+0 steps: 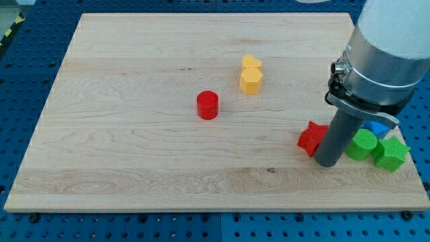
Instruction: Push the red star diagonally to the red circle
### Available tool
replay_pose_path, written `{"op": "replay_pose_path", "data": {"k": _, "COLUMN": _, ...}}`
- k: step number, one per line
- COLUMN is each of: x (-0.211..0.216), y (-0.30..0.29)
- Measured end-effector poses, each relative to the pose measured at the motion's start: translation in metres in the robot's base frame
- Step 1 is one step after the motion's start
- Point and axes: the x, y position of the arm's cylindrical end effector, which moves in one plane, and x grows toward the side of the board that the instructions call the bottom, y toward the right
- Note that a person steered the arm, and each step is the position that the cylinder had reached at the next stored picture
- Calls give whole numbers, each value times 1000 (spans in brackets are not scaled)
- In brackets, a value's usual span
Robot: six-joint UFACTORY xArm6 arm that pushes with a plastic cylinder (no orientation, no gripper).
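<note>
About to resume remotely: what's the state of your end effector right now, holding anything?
No gripper: my tip holds nothing; it sits on the board against the red star, on its right side by the view.

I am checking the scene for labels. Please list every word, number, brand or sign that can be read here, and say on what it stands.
None: no readable text shows on the light wooden board, the red star block, the red round block, the other coloured blocks, or the arm's dark rod.

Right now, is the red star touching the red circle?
No. The red star sits by my tip, far right of the red circle.
</note>
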Motion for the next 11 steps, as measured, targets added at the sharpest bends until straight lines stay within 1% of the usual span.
{"op": "replay_pose_path", "data": {"k": 1, "x": 0, "y": 32}}
{"op": "replay_pose_path", "data": {"k": 2, "x": -8, "y": 36}}
{"op": "replay_pose_path", "data": {"k": 3, "x": -19, "y": 22}}
{"op": "replay_pose_path", "data": {"k": 10, "x": -26, "y": 13}}
{"op": "replay_pose_path", "data": {"k": 11, "x": -26, "y": -12}}
